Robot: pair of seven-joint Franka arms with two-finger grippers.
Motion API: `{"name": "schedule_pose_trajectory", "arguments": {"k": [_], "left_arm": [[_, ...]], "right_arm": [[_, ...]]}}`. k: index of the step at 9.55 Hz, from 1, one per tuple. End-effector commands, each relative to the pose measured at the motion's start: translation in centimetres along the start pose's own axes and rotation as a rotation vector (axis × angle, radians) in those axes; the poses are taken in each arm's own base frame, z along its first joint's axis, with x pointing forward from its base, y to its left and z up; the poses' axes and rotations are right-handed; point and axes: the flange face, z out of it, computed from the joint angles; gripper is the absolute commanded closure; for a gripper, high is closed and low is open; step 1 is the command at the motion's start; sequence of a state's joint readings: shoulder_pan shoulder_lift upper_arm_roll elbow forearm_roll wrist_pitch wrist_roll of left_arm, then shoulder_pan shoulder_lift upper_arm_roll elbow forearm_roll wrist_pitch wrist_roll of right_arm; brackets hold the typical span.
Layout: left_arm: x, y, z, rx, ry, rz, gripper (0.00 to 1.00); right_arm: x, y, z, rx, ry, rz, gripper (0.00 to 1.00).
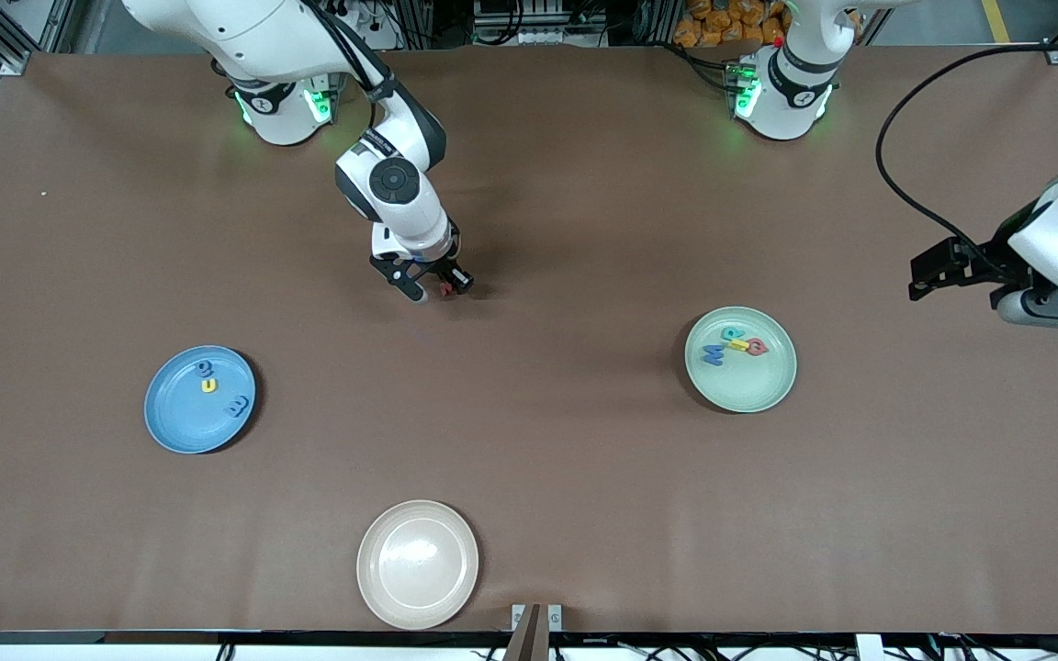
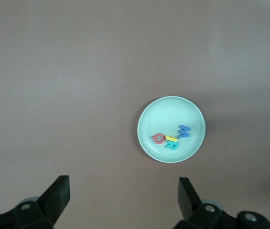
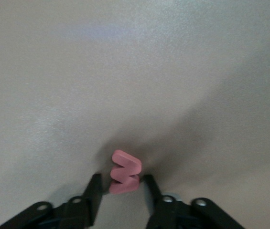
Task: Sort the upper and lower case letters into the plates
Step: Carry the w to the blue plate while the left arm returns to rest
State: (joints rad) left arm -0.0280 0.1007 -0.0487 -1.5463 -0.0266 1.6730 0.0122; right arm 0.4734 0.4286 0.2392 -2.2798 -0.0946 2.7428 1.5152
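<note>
My right gripper (image 1: pixel 442 289) is low over the bare table between the two plates, toward the robots' side. In the right wrist view it (image 3: pixel 122 180) is closing on a red letter w (image 3: pixel 125 172), which also shows in the front view (image 1: pixel 444 288). The blue plate (image 1: pixel 178 415) holds a teal letter (image 1: pixel 205 368), a yellow u (image 1: pixel 208 386) and a blue letter (image 1: pixel 237 406). The mint green plate (image 1: pixel 751 384) holds a blue M (image 1: pixel 713 353), a teal R (image 1: pixel 733 333), a yellow H (image 1: pixel 738 346) and a red Q (image 1: pixel 757 346). My left gripper (image 1: pixel 915 278) waits open and empty in the air at its end of the table; its wrist view (image 2: pixel 124 183) shows that plate (image 2: pixel 163 114).
A cream-beige plate (image 1: pixel 417 564) lies empty near the table's front edge. A black cable (image 1: pixel 896 188) loops from the left arm above the table. A small bracket (image 1: pixel 536 617) stands at the front edge.
</note>
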Motion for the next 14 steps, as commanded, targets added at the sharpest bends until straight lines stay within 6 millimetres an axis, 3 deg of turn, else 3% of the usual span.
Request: {"name": "schedule_pose_trajectory", "arguments": {"k": [1,2,4,6,8,9,11,12,13,14], "left_arm": [[-1.7,0.5,-1.2,-0.025,-0.017,-0.032,0.00],[-2.1,0.6,-1.6,-0.016,-0.023,-0.029,0.00],[-3.2,0.4,-2.3,-0.006,-0.017,-0.031,0.00],[-3.9,0.1,-2.8,-0.005,-0.027,-0.039,0.00],[-3.6,1.9,-2.7,-0.004,-0.041,-0.015,0.00],[-3.6,2.1,-2.9,-0.003,-0.036,-0.024,0.00],[-3.3,1.7,-2.8,0.006,-0.034,-0.026,0.00],[-3.2,1.5,-3.3,0.008,-0.025,-0.027,0.00],[-3.2,1.2,-3.2,0.009,-0.026,-0.031,0.00],[-3.2,0.9,-3.3,0.009,-0.023,-0.036,0.00]], "right_arm": [[0.9,0.2,0.2,0.002,0.007,0.023,1.00],[2.1,0.0,-0.7,0.013,0.023,0.028,1.00],[7.9,-0.4,-3.5,0.033,0.102,-0.015,1.00],[17.3,0.0,-6.9,-0.033,0.133,-0.086,1.00],[27.2,4.2,-8.5,-0.072,0.128,-0.206,1.00],[31.0,6.8,-8.7,-0.080,0.125,-0.266,1.00],[37.5,10.8,-10.0,-0.081,0.137,-0.364,1.00],[39.2,11.8,-9.9,-0.084,0.138,-0.396,1.00],[39.9,12.1,-10.0,-0.086,0.139,-0.429,0.82],[40.4,12.7,-10.7,-0.086,0.145,-0.468,0.01]]}}
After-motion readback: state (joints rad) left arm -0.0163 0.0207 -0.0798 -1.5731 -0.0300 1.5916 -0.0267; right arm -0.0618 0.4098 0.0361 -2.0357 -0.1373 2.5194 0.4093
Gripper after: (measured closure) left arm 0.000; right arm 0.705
